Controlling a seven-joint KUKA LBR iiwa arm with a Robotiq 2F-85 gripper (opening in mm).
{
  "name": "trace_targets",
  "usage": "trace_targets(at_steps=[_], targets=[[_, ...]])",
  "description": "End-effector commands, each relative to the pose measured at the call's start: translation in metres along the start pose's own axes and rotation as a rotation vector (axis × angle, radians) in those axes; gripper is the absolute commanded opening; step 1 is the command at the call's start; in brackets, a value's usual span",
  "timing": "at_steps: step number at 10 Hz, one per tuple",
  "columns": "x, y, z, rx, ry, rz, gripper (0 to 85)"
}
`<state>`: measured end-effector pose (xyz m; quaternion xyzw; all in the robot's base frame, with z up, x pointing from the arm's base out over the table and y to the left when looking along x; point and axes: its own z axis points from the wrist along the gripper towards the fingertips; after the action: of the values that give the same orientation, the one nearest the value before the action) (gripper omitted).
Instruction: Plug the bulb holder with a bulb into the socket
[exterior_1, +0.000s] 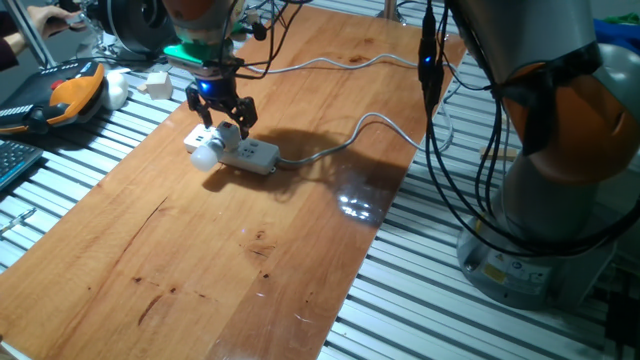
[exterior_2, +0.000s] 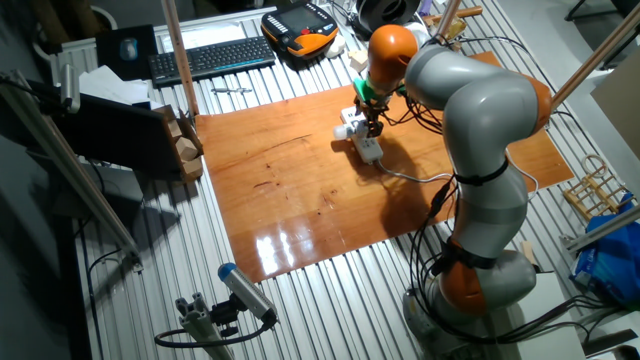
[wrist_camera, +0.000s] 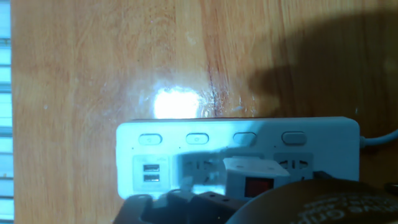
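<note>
The socket, a long white power strip (exterior_1: 257, 153) with a grey cable (exterior_1: 345, 146), lies on the wooden board at the far left. It also shows in the other fixed view (exterior_2: 367, 148) and in the hand view (wrist_camera: 186, 140). The bulb holder (exterior_1: 228, 132) sits on the strip's outlets. Its red spot shows in the hand view (wrist_camera: 255, 183). Its round white bulb (exterior_1: 205, 153) sticks out past the strip's near side. My gripper (exterior_1: 226, 124) hangs right over the holder, with its jaws spread on either side of it.
An orange and black teach pendant (exterior_1: 70, 95) and a small white cube (exterior_1: 157, 83) lie on the slatted table behind the board. A keyboard (exterior_2: 210, 58) lies further off. The arm's base (exterior_1: 545, 200) stands to the right of the board.
</note>
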<state>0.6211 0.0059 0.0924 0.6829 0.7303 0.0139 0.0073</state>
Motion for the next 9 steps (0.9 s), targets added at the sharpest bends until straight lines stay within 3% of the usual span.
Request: trace_targets(at_steps=[1,4,7,9], targets=[[0.0,0.0,-0.003,0.0,0.008,-0.007,68.0],[0.0,0.0,-0.016,0.018,-0.007,-0.018,68.0],[-0.001,-0.001,-0.025,0.024,0.004,-0.041,68.0],[-0.001,0.0,-0.028,0.015,0.005,-0.061,34.0]])
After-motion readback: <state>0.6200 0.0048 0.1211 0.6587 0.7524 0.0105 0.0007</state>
